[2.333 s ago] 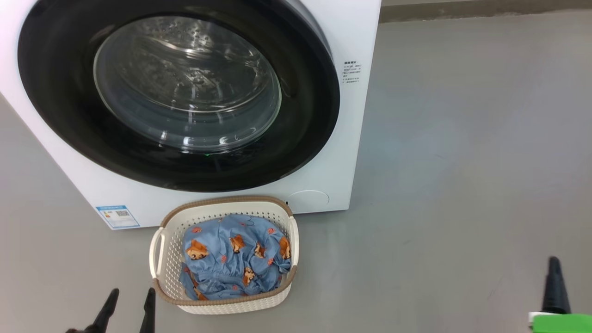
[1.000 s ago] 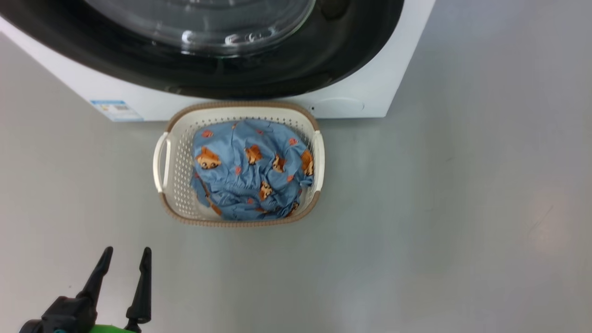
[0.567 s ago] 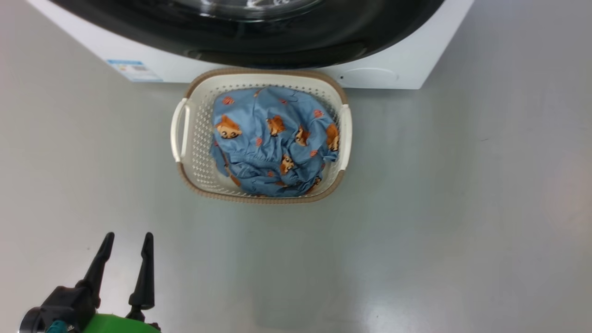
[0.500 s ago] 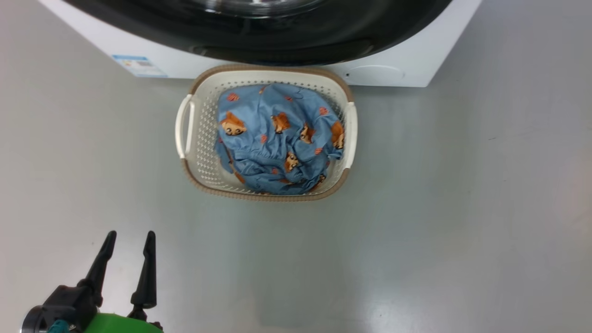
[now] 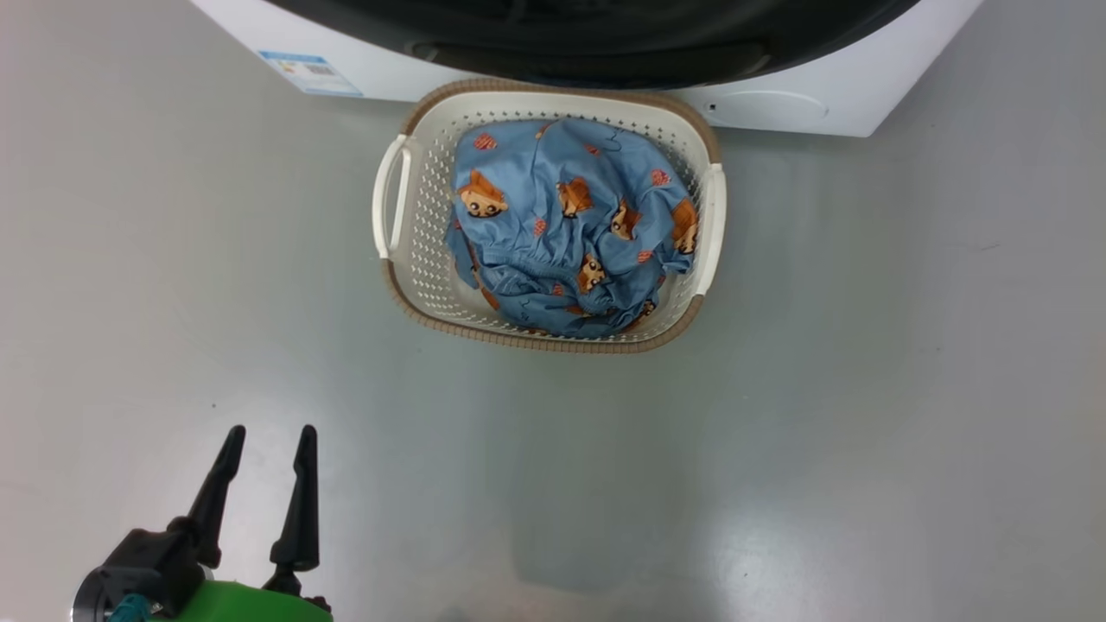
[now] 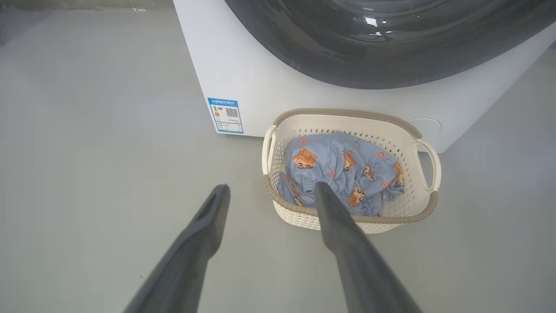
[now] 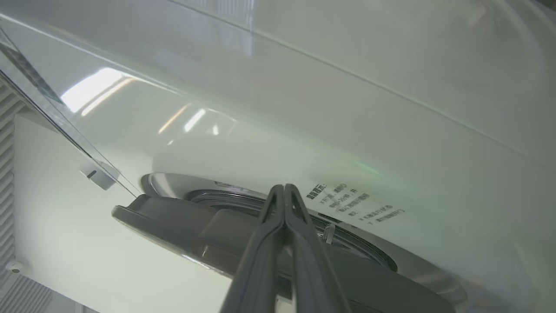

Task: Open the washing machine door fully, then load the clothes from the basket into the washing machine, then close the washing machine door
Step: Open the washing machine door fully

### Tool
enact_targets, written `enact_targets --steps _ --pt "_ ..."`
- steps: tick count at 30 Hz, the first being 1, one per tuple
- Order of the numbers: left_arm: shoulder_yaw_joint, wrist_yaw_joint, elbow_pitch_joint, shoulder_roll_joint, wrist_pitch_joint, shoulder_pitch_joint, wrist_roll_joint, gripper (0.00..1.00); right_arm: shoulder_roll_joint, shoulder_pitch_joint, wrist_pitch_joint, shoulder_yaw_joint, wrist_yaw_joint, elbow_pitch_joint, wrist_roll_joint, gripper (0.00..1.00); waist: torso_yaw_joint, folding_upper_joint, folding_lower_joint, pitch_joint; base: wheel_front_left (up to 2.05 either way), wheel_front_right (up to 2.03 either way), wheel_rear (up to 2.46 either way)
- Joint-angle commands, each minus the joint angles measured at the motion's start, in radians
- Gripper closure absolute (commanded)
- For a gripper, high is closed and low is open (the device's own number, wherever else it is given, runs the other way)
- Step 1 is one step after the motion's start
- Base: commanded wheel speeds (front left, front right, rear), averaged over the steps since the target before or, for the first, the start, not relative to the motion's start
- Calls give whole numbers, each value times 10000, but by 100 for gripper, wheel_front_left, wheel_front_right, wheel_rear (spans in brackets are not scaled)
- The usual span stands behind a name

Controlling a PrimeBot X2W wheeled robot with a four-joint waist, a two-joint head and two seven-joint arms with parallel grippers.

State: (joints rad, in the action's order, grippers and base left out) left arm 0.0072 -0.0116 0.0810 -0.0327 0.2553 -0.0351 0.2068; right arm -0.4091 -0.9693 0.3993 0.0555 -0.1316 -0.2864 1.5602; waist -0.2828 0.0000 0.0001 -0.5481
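Note:
The cream basket point(image 5: 423, 259) stands on the floor right against the washing machine point(image 5: 864, 95), with the blue animal-print clothes point(image 5: 570, 216) bunched inside it. Above the basket, the washing machine door point(image 5: 605, 34) shows as a strip of black rim. My left gripper point(image 5: 269, 441) hangs open and empty at the lower left, well short of the basket. Its wrist view looks past both fingers at the basket point(image 6: 347, 114), clothes point(image 6: 347, 165) and door point(image 6: 369, 65). My right gripper point(image 7: 283, 188) is shut on nothing, its tips pointing at the edge of the door's dark rim point(image 7: 173, 217).
Bare grey floor point(image 5: 864, 389) spreads around the basket on the left, right and near sides. A blue label point(image 5: 309, 72) sits at the washer's lower left corner and a round cap point(image 5: 765, 105) at its lower right. Small printed text point(image 7: 347, 202) marks the white front beside the door.
The head camera has tipped down and shifted, so the basket sits higher and further right in the picture. My right gripper has left the head view. The left gripper stays open.

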Motion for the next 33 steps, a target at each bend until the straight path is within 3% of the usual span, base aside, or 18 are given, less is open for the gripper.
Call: enact_targets --steps 1,18,33 --pt "273 125 -274 -175 65 153 78 0 -14 -252 100 -208 9 285 -67 100 -130 0 -1 -160 0 0 0" --pt "-42 411 -565 -175 65 216 330 0 235 -972 595 -685 9 554 192 100 -651 0 -1 -646 0 0 0" --pt "-167 558 -544 -175 65 289 437 0 680 -1265 1051 -282 9 181 551 100 -677 0 -1 -857 0 0 0"
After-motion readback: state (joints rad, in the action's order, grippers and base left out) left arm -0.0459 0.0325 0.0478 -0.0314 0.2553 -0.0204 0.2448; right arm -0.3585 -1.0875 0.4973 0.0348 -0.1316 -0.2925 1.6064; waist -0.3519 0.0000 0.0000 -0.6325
